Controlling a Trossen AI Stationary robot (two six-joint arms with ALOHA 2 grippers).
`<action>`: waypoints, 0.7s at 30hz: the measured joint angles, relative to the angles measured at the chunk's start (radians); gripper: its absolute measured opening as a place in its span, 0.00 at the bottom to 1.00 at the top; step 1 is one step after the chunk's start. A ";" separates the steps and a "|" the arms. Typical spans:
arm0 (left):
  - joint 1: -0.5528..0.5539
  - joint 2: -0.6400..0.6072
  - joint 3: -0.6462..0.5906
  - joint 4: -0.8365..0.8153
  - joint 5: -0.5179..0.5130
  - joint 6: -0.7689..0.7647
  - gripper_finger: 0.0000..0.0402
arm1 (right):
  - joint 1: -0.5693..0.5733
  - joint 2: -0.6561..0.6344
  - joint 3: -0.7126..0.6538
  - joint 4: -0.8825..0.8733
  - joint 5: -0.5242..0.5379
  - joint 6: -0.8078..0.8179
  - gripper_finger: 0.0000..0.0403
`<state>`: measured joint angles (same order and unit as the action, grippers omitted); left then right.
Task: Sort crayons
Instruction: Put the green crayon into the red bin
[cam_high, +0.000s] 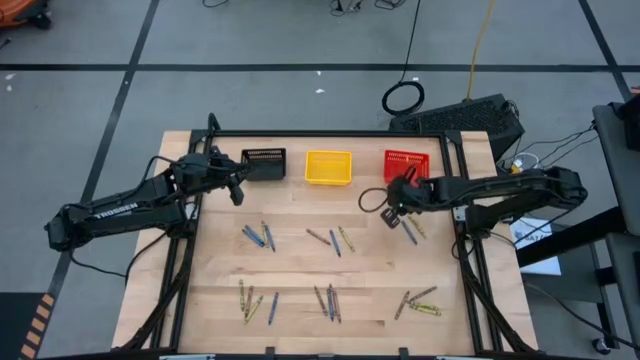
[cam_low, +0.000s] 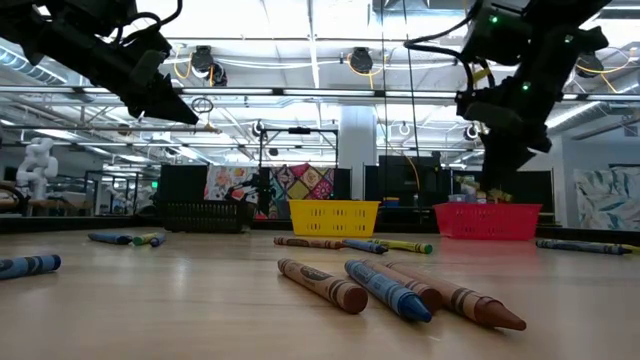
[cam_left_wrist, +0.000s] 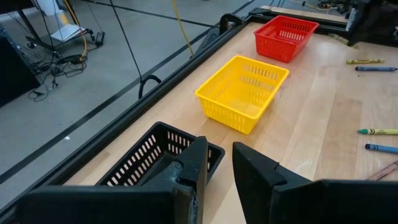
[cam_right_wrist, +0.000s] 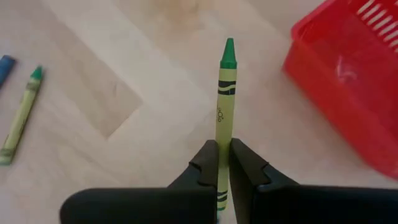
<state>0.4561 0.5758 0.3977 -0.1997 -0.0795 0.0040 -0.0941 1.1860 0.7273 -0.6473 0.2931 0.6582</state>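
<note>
Crayons lie scattered in small groups on the wooden table (cam_high: 300, 270), blue, olive and brown, such as those near the front (cam_low: 390, 285). My right gripper (cam_right_wrist: 224, 165) is shut on a yellow-green crayon (cam_right_wrist: 225, 99), close to the red bin (cam_right_wrist: 348, 81) at the far right (cam_high: 406, 165). My left gripper (cam_left_wrist: 219, 168) hangs open and holds nothing, well above the black bin (cam_left_wrist: 155, 155) at the far left (cam_high: 264, 163). My right gripper pinches the yellow-green crayon between its two fingers by the blunt half (cam_right_wrist: 222, 134). The fingers lie along the crayon, slanting down from above. The pointed green tip (cam_right_wrist: 228, 53) sticks out past the fingertips toward the table, beside the red bin.
A yellow bin (cam_high: 328, 167) stands between the black and red bins along the far edge. Loose crayons lie mid-table (cam_high: 332, 240) and in three groups near the front edge (cam_high: 328, 300). A dark frame rail (cam_left_wrist: 186, 59) borders the table.
</note>
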 joint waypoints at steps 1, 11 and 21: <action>0.000 0.000 0.000 0.000 0.000 0.000 0.20 | -0.014 -0.002 0.000 0.001 0.006 -0.016 0.00; 0.000 0.000 0.000 0.000 0.000 0.000 0.20 | -0.177 -0.004 0.000 0.056 0.050 -0.168 0.00; 0.000 0.000 0.000 0.000 0.000 0.001 0.20 | -0.344 -0.004 0.000 0.061 0.049 -0.279 0.00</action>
<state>0.4558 0.5758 0.3977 -0.1997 -0.0795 0.0051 -0.4385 1.1820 0.7277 -0.5861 0.3416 0.3790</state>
